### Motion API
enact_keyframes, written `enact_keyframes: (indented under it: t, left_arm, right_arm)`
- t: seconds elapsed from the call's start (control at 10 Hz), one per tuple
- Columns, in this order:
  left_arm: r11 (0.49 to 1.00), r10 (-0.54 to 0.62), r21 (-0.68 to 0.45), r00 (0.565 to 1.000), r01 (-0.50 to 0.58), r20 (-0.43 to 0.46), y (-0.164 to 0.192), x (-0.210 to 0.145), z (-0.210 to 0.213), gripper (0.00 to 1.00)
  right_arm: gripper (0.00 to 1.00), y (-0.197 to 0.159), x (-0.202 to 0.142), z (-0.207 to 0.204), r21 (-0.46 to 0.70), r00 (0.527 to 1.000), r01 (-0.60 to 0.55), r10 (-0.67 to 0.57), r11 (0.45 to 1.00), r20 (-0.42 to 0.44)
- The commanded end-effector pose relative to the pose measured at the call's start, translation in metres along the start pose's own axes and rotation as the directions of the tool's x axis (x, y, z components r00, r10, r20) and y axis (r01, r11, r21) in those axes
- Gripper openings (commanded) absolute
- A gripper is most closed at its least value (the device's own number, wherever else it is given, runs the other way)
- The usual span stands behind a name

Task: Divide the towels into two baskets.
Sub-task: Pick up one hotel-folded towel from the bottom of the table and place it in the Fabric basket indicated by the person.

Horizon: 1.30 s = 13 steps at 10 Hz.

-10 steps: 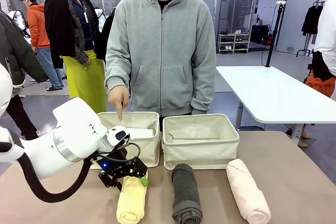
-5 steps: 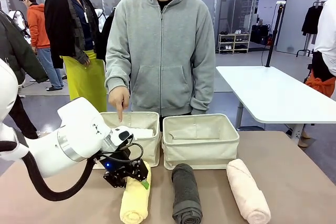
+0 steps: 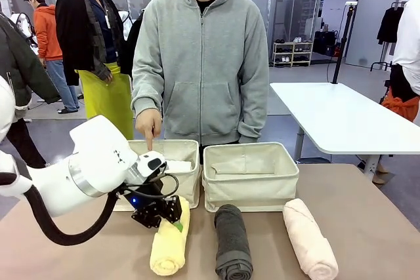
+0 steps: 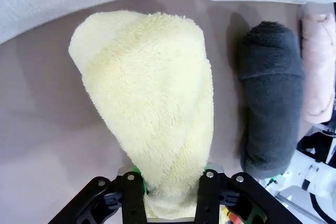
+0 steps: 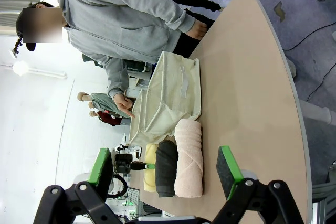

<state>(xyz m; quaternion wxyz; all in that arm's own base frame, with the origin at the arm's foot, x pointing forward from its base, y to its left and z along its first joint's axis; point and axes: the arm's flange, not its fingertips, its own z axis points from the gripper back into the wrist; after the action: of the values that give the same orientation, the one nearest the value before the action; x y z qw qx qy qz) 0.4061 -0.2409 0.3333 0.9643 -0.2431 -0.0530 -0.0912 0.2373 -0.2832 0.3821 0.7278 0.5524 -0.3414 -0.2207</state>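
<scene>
One change: your left jaws, wide a moment ago, now clamp the pale yellow rolled terry towel point(image 4: 152, 103); lifting can begin. Right jaws stand wide.

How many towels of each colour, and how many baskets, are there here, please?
white towel: 1
pale yellow towel: 1
dark grey towel: 1
pale pink towel: 1
baskets: 2
Total: 6
</scene>
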Motion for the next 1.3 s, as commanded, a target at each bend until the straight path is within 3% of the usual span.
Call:
enact_keyframes:
  t: [0.0,0.4,0.6,0.7,1.0,1.1,1.2]
  left_arm:
    - [0.998,-0.054,0.037,0.998,0.052,0.030,-0.018,-0.008,0.058,0.32]
    - [0.991,-0.132,0.020,0.986,0.131,0.098,-0.030,-0.007,0.138,0.32]
    - [0.979,-0.197,-0.028,0.975,0.200,0.099,-0.028,-0.009,0.153,0.32]
    - [0.991,-0.132,0.020,0.985,0.130,0.110,-0.032,-0.007,0.145,0.32]
    - [0.991,-0.132,0.020,0.985,0.130,0.110,-0.032,-0.007,0.145,0.32]
    - [0.990,-0.140,0.013,0.985,0.140,0.104,-0.028,-0.006,0.146,0.37]
    - [0.928,-0.369,0.088,0.926,0.362,0.083,-0.041,-0.007,0.153,0.37]
  right_arm:
    - [1.00,0.004,0.000,0.001,0.013,1.000,0.004,-0.004,1.000,0.013]
    - [1.00,0.004,0.000,0.001,0.013,1.000,0.004,-0.004,1.000,0.013]
    - [1.00,0.004,0.000,0.001,0.013,1.000,0.004,-0.004,1.000,0.013]
    - [1.00,0.004,0.000,0.001,0.013,1.000,0.004,-0.004,1.000,0.013]
    - [1.00,0.004,0.000,0.001,0.013,1.000,0.004,-0.004,1.000,0.013]
    - [1.00,0.004,0.000,0.001,0.013,1.000,0.004,-0.004,1.000,0.013]
    - [1.00,0.004,0.000,0.001,0.013,1.000,0.004,-0.004,1.000,0.013]
